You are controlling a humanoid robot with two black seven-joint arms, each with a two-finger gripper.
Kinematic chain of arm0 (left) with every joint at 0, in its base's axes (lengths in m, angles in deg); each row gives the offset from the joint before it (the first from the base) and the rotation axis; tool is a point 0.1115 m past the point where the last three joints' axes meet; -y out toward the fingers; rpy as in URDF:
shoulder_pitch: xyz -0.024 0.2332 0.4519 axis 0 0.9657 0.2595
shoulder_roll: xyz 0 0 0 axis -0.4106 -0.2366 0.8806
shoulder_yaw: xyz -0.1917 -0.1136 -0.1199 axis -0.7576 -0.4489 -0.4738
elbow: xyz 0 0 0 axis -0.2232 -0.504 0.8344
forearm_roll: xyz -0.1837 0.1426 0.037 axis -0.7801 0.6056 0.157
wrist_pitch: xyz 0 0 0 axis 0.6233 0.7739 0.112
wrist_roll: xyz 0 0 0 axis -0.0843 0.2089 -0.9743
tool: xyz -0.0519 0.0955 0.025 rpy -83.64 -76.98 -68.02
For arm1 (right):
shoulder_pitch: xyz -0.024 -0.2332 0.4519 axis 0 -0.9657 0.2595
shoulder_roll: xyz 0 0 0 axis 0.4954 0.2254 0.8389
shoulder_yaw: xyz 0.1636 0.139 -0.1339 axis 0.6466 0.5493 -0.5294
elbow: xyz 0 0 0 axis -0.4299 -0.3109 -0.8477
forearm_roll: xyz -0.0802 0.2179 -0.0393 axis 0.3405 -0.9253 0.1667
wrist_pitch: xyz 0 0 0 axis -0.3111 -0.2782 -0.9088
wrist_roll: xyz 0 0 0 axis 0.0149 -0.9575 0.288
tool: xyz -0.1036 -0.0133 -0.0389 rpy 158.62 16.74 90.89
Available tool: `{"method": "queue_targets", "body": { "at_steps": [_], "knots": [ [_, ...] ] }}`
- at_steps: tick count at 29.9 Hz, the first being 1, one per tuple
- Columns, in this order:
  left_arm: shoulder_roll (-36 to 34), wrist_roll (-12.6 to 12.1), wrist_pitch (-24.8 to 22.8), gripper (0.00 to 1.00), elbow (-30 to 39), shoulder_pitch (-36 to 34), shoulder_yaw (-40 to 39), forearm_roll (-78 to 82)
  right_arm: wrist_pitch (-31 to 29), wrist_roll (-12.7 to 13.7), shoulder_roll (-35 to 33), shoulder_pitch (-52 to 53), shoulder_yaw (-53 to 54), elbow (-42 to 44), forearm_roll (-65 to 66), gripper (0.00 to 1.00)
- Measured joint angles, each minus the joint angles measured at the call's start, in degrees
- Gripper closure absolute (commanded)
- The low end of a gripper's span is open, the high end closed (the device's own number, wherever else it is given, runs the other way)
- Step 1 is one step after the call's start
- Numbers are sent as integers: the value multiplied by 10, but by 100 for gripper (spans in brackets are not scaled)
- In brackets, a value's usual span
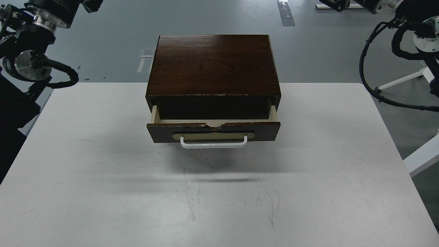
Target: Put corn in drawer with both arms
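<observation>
The dark brown drawer (pixel 213 131) stands partly pulled out of its wooden box (pixel 212 65) at the back middle of the white table (pixel 103 178). It shows pale inner sides, a brass-coloured plate, a white bar handle (pixel 213 143) and a chipped top edge. Its inside is dark and I see no corn there or anywhere else; the corn is hidden or out of view. Only parts of my left arm (pixel 31 51) and right arm (pixel 404 34) show at the top corners. Both grippers' fingertips are out of view.
The box's dark top is bare. Grey floor lies behind the table, with a white stand leg (pixel 404 80) at the right. Black cables hang from both arms beside the table's back corners.
</observation>
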Motion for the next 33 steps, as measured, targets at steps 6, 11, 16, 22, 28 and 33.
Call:
{"method": "queue_targets", "body": {
  "at_steps": [6,11,16,22,28,33],
  "knots": [
    [4,-25,0,2,-2,6,-19,-35,0,3,-2,-27,10,50,-111,0],
    [5,-27,0,2,-4,22,-25,-56,0,3,-2,-43,12,80,-144,0],
    [8,-27,0,2,-8,43,-25,-59,0,3,7,-80,11,82,-219,0],
    [10,-27,0,2,-14,52,-25,-59,0,-5,18,-104,21,87,-239,0],
    [7,-27,0,2,-15,72,-26,-59,0,-19,14,-124,25,89,-240,0],
    [6,-27,0,2,-13,82,-26,-60,0,-23,12,-129,26,100,-239,0]
  ]
}}
